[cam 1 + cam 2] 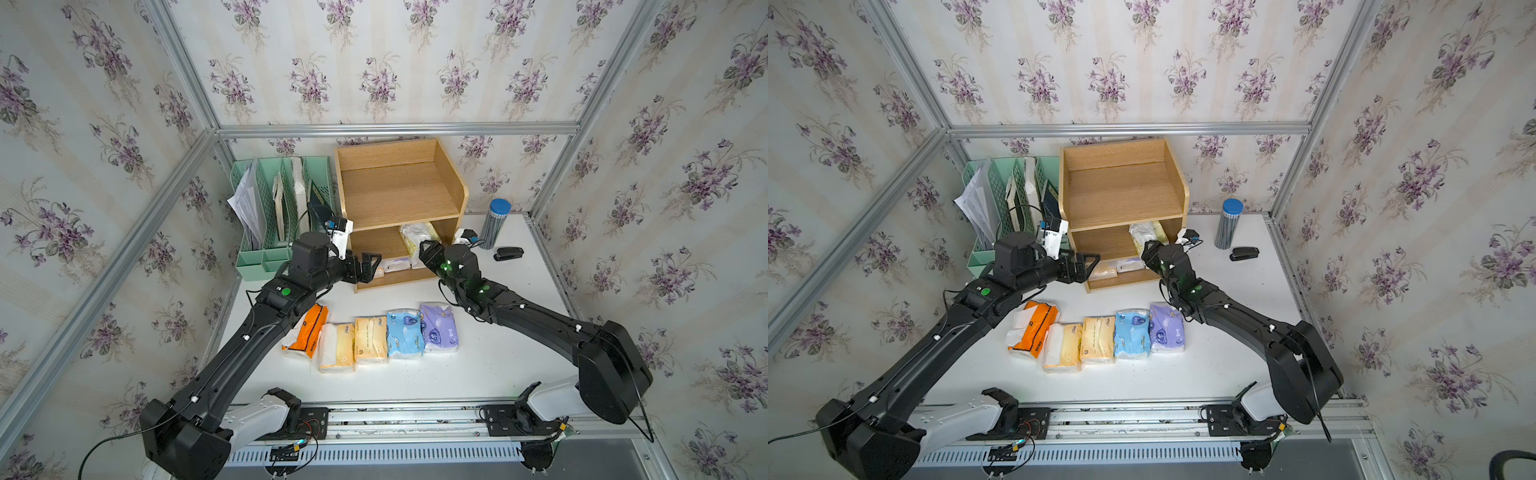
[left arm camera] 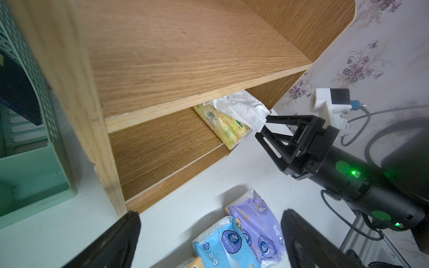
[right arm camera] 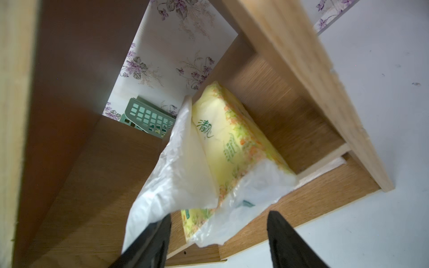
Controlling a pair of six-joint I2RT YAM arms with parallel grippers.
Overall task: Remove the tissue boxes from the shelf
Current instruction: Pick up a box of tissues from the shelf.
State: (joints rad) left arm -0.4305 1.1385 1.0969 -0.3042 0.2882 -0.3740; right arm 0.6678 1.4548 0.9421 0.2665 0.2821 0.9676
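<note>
A light-brown wooden shelf (image 2: pixel 185 58) fills most of the frame, its upper board bare; on the tier beneath lies a white-yellow tissue pack (image 2: pixel 228 130) with a crumpled white sheet (image 2: pixel 241 108) sticking out. The black right gripper (image 2: pixel 261 126) points at that pack, jaws apart, one tip against the sheet. On the white table (image 2: pixel 185 199) a light blue pack (image 2: pixel 222 246) and a purple pack (image 2: pixel 257 222) lie touching, seen between the left gripper's (image 2: pixel 210 214) wide-spread fingers (image 2: pixel 116 241), and a mint green organizer (image 2: pixel 34 181) stands beside the shelf.

5 packs (image 1: pixel 370 338) in row on table (image 1: pixel 498 365) before shelf (image 1: pixel 399 187); organizer (image 1: pixel 266 257) left.
</note>
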